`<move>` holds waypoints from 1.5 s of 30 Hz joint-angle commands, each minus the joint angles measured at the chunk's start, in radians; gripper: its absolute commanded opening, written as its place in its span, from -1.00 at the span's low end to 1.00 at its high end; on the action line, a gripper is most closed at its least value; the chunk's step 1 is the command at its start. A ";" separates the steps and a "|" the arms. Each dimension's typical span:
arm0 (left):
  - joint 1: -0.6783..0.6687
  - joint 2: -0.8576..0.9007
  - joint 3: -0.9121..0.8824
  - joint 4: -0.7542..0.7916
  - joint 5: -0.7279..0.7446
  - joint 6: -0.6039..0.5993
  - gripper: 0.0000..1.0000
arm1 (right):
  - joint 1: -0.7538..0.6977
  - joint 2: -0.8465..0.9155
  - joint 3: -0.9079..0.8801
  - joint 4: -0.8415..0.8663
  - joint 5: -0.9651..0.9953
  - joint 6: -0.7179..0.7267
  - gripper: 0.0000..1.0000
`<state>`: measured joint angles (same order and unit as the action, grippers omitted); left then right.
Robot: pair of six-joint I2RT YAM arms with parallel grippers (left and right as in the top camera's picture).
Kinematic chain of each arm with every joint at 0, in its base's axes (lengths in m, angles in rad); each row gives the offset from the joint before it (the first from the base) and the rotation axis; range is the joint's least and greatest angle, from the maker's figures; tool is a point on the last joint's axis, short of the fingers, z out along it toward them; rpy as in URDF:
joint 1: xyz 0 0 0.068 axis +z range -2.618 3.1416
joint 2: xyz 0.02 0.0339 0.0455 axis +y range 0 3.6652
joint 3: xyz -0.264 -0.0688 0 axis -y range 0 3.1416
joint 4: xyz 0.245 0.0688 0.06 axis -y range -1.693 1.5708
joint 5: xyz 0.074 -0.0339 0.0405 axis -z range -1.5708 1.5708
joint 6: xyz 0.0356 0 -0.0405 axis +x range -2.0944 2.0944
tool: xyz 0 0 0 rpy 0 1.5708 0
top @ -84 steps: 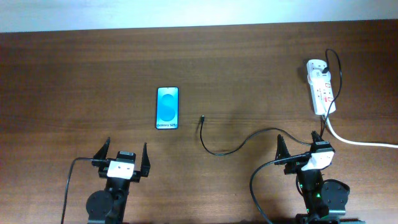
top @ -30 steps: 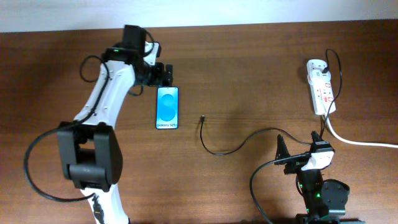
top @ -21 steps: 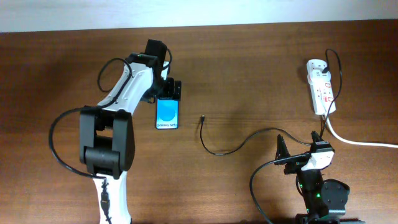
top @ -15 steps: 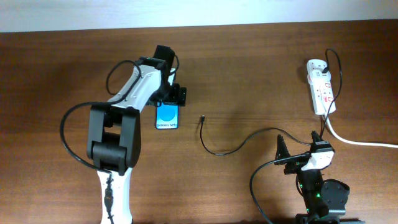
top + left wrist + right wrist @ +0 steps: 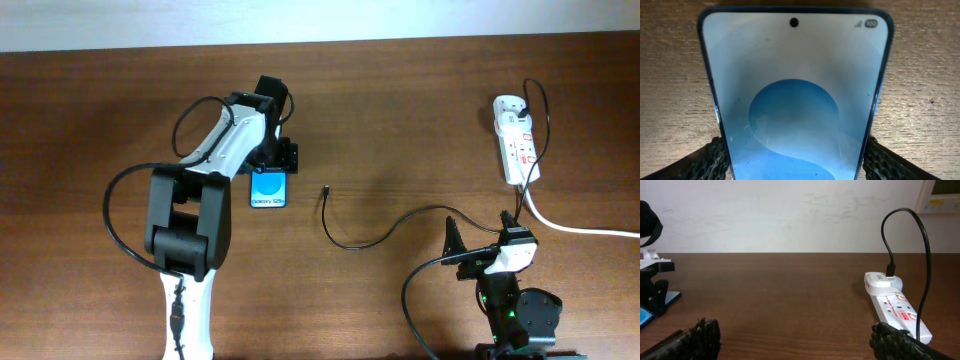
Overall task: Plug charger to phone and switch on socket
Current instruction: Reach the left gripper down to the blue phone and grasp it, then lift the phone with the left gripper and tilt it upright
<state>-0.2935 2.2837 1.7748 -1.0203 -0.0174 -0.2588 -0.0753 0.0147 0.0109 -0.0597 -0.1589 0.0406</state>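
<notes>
On the table (image 5: pixel 100 110), left gripper (image 5: pixel 272 160) spread astride the phone (image 5: pixel 269 190) near its middle. Right gripper (image 5: pixel 481 232) spread, parked at 5 o'clock. Socket (image 5: pixel 515 145) at 2 o'clock. Charger (image 5: pixel 326 192) tip at the phone's 3 o'clock, apart. Could skew the phone if closed off-centre, swinging its port away.

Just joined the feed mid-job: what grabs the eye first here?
The left arm is stretched across the table, its jaws astride the middle of the bright blue phone, left of centre. Right of the phone, the charger lies with its tip free; the white socket sits at the far right.
</notes>
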 commanded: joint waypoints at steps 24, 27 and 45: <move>-0.026 0.053 0.297 -0.212 -0.045 -0.029 0.40 | -0.004 -0.006 -0.005 -0.005 -0.010 -0.004 0.97; -0.026 0.053 0.396 -0.274 -0.045 -0.029 0.18 | -0.004 -0.006 -0.005 -0.005 -0.010 -0.004 0.97; -0.016 0.050 0.576 -0.426 0.375 -0.296 -1.00 | -0.004 -0.006 -0.005 -0.003 -0.018 -0.003 0.97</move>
<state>-0.3168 2.3436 2.3089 -1.4330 0.1707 -0.4759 -0.0753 0.0147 0.0109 -0.0597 -0.1589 0.0414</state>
